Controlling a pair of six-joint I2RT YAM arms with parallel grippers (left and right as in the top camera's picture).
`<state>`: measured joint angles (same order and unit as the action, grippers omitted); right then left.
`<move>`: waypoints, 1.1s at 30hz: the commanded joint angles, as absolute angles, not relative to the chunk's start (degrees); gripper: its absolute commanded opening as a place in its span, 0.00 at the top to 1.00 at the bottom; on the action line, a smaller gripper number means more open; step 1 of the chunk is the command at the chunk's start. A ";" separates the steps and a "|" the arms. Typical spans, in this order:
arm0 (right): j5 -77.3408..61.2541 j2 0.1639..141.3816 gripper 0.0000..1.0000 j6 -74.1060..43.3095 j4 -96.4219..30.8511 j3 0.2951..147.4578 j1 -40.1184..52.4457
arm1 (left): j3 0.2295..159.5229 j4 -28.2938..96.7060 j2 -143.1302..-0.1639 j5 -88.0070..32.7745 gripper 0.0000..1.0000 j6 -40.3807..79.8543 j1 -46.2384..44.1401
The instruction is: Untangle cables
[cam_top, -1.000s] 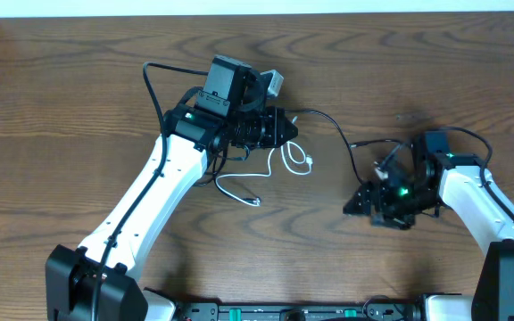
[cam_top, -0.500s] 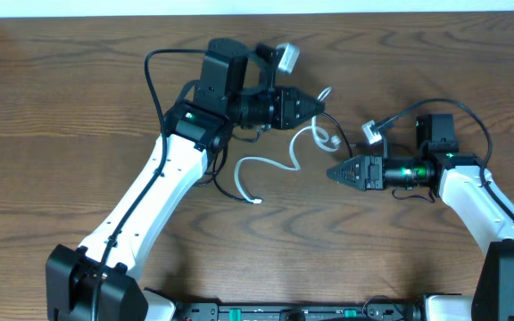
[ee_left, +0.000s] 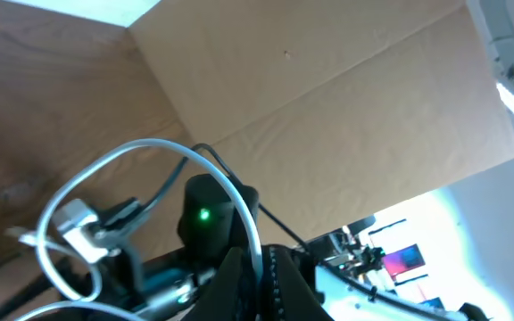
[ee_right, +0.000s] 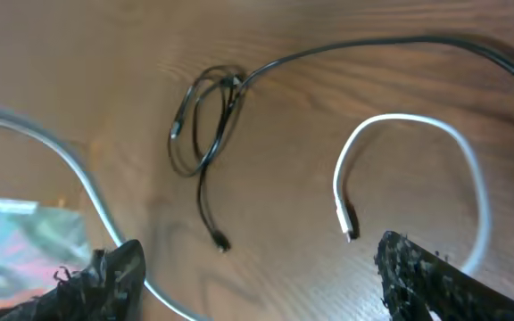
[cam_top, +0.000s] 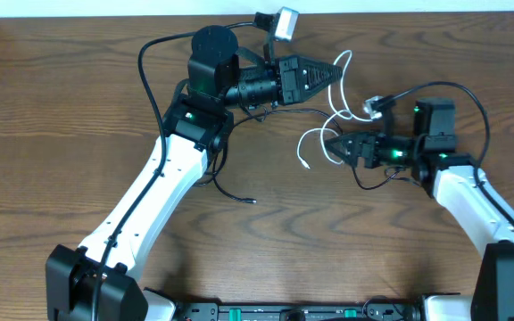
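The white cable (cam_top: 302, 153) hangs from my left gripper (cam_top: 330, 75), which is shut on it and held above the table's far middle. In the left wrist view the white cable (ee_left: 150, 146) loops out from the closed jaws (ee_left: 259, 267). My right gripper (cam_top: 333, 147) is open, low over the table beside the white cable's lower loop. The right wrist view shows its fingers wide apart (ee_right: 266, 285), with the white plug end (ee_right: 346, 225) between them on the wood. A thin black cable (ee_right: 205, 116) lies partly coiled farther off. Its tail shows in the overhead view (cam_top: 236, 194) near the left arm.
Thicker black wires (cam_top: 471, 98) run along both arms, one arching over the left arm (cam_top: 150, 71) and one over the right wrist. A cardboard wall (ee_left: 328, 89) stands beyond the table, and the table's far edge (cam_top: 418, 12) is close behind the left gripper.
My left gripper has risen and moved right and toward the far edge, pulling the white cable with it. My right gripper has swung left and up toward the cable's lower loop.
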<state>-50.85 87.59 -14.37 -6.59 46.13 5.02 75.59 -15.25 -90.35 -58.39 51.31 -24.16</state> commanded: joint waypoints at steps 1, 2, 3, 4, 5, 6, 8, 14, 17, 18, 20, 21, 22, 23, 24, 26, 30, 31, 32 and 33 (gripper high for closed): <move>-45.58 87.00 0.20 -15.20 -5.43 46.50 8.51 | 76.36 -15.55 -90.63 -57.98 0.92 54.78 -24.25; -45.58 87.00 0.20 -15.20 -5.13 46.50 9.37 | 76.36 -15.55 -90.63 -57.60 0.92 54.78 -24.25; -45.58 87.00 0.19 -15.20 -4.71 46.50 10.31 | 76.36 -15.57 -90.63 -57.34 0.92 54.78 -24.25; -45.58 87.00 0.19 -15.20 -4.38 46.50 11.31 | 76.36 -15.57 -90.63 -57.21 0.92 54.78 -24.25; -45.58 87.00 0.18 -15.20 -3.97 46.50 12.16 | 76.36 -15.55 -90.63 -57.19 0.92 54.78 -24.25; -45.58 87.00 0.18 -15.18 -3.55 46.50 13.04 | 76.36 -15.55 -90.63 -57.19 0.92 54.78 -24.25; -45.56 87.00 0.17 -15.18 -2.72 46.50 14.61 | 76.36 -15.55 -90.63 -57.19 0.92 54.78 -24.25; -45.91 87.00 0.17 -15.20 0.93 46.50 19.27 | 76.36 -15.53 -90.63 -57.19 0.92 54.65 -24.25; -47.22 87.00 0.17 -15.20 1.13 46.50 20.21 | 76.36 -15.40 -90.63 -57.19 0.92 53.65 -24.25; -47.57 87.00 0.18 -15.18 1.08 46.50 20.34 | 76.36 -15.27 -90.63 -57.19 0.92 53.63 -24.25; -47.55 87.00 0.18 -15.20 0.93 46.50 20.36 | 76.36 -15.09 -90.63 -57.19 0.92 53.58 -24.25; -47.53 87.00 0.18 -15.20 0.95 46.50 20.36 | 76.36 -15.09 -90.63 -57.21 0.92 53.04 -24.25; -47.48 87.00 0.18 -15.16 0.95 46.50 20.34 | 76.36 -14.55 -90.63 -57.19 0.92 51.42 -24.25; -47.16 87.00 0.19 -15.16 0.95 46.50 20.34 | 76.36 -13.63 -90.63 -56.97 0.92 50.11 -24.25; -46.37 87.00 0.22 -15.16 0.89 46.50 20.29 | 76.36 -12.53 -90.63 -56.84 0.92 48.51 -24.25; -43.20 87.00 0.27 -15.20 0.12 46.50 20.29 | 76.36 -8.78 -90.63 -54.89 0.92 44.31 -24.25; -30.55 87.00 0.23 -15.22 -5.28 46.50 20.23 | 76.36 1.02 -90.63 -47.42 0.92 36.71 -24.25; -23.59 87.00 0.21 -15.22 -9.04 46.50 20.23 | 76.36 5.19 -90.63 -43.31 0.92 34.15 -24.23; -20.36 87.00 0.21 -15.22 -10.92 46.50 20.23 | 76.36 7.22 -90.63 -40.99 0.92 33.28 -24.23; -16.25 87.00 0.22 -15.25 -13.34 46.50 20.23 | 76.36 9.41 -90.63 -38.44 0.92 32.64 -24.25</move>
<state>-33.08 87.57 -15.20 -8.69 46.24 20.10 75.81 4.86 -90.39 -48.97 40.66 -24.21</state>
